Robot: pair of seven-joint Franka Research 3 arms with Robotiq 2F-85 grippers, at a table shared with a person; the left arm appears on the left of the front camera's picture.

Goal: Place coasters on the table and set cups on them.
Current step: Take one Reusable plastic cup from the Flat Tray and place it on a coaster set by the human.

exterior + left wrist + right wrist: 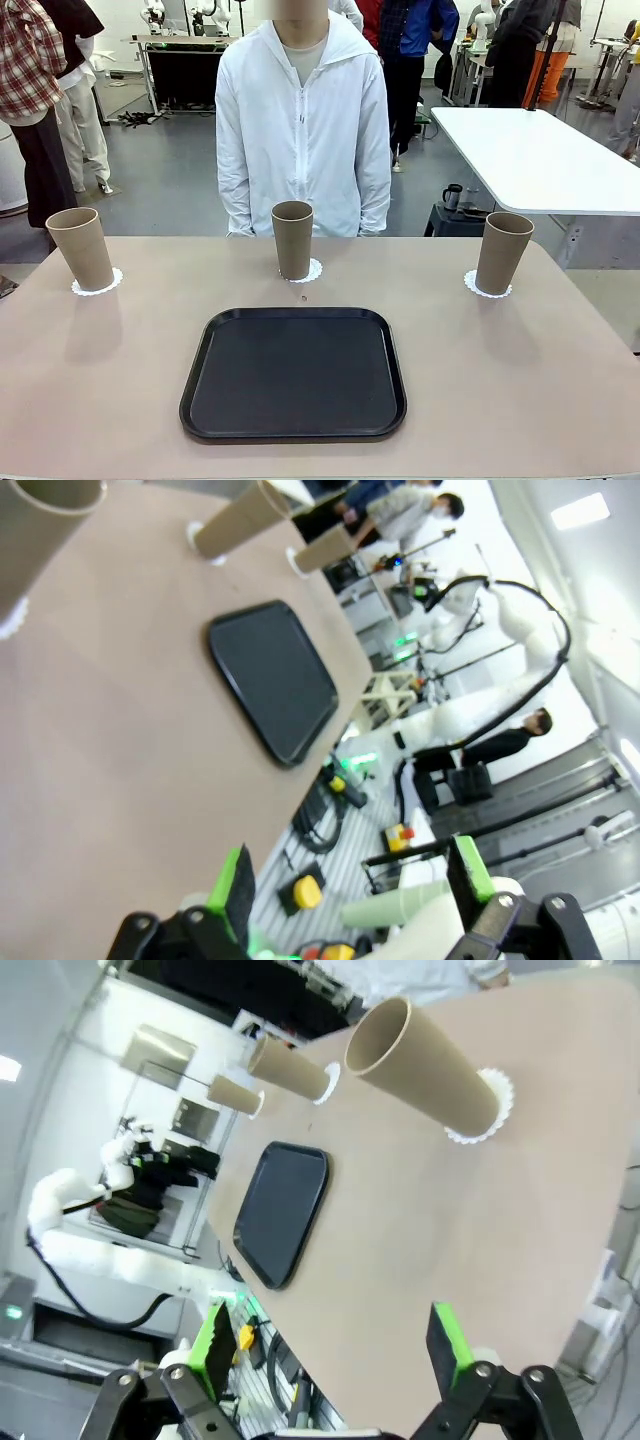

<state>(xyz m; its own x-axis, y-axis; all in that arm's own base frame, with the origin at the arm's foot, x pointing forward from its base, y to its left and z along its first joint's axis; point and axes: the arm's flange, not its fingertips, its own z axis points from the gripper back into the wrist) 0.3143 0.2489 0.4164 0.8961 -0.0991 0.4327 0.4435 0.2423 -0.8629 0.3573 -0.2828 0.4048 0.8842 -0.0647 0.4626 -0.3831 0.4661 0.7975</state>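
tan cups (292, 239), white lacy coasters (97, 284), blk tray (293, 372)

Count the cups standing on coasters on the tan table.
3. Left cup on its coaster near the left edge; middle cup just beyond the black tray, before the person; right cup near the right edge. None looks hidden.

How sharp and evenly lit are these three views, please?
Front view: sharp, soft even light, faint shadows before the cups. Left wrist view: tilted, slightly blurred, bright glare at upper right. Right wrist view: wide-angle stretch on the near cup, background washed out.
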